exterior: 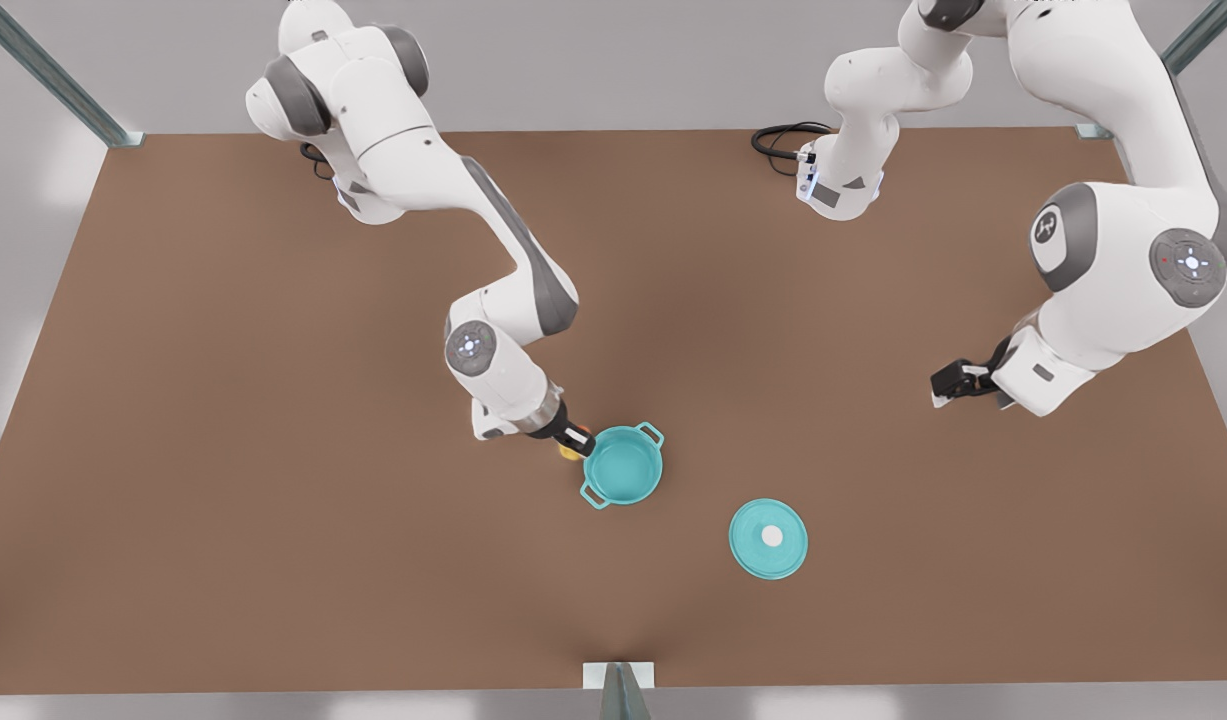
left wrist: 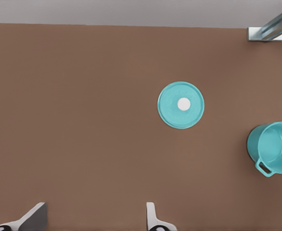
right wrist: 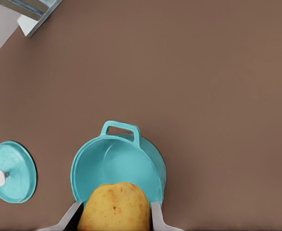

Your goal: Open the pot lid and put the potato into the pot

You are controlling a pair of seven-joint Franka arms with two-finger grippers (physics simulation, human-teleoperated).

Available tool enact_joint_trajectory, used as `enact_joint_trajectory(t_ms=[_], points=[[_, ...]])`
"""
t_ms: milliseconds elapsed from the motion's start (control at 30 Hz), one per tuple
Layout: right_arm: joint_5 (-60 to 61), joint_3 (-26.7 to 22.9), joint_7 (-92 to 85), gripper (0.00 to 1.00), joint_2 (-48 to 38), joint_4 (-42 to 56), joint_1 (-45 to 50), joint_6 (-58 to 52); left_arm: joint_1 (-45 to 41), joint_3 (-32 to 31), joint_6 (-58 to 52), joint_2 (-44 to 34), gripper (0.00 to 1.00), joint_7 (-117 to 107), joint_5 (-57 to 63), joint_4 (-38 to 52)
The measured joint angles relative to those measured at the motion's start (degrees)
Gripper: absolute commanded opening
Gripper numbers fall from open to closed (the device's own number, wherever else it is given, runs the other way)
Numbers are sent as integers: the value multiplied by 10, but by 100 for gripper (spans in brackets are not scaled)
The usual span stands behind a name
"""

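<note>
The right gripper [exterior: 576, 438] hangs at the rim of the pot [exterior: 623, 464], on the side toward the front view's left, with its fingers [right wrist: 156, 214] closed on the potato [right wrist: 115, 207]. In the right wrist view the potato sits between the two fingers, touching both, and overlaps the near rim of the pot; in the front view just a sliver of yellow shows beside the gripper, at the pot's outer wall. Whether the potato is already over the opening or just short of it cannot be told. The pot stands upright and uncovered on the table [exterior: 273, 500], its teal inside showing, with one loop handle pointing away from the gripper. The lid [exterior: 768, 538] lies flat on the table, knob up, well apart from the pot toward the front view's right. The left gripper [exterior: 958, 382] waits above the table, far toward the front view's right, its fingers [left wrist: 151, 215] spread wide with nothing between them; its wrist view looks down on the lid and part of the pot.
</note>
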Motion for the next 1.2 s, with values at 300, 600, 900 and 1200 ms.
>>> enact_joint_trajectory(t_ms=[300,600,900,1200], points=[[55,-9,25,58,102,79,34,33,2,0,5,3,100,8,17,2],[67,-19,45,100,158,121,33,74,2,0,6,5,100,13,21,1],[-43,-54,45,100,-45,60,-37,-69,-1,-2,3,5,100,15,16,13],[-237,-52,-158,100,-190,-170,-319,-168,5,0,10,26,100,18,1,32]])
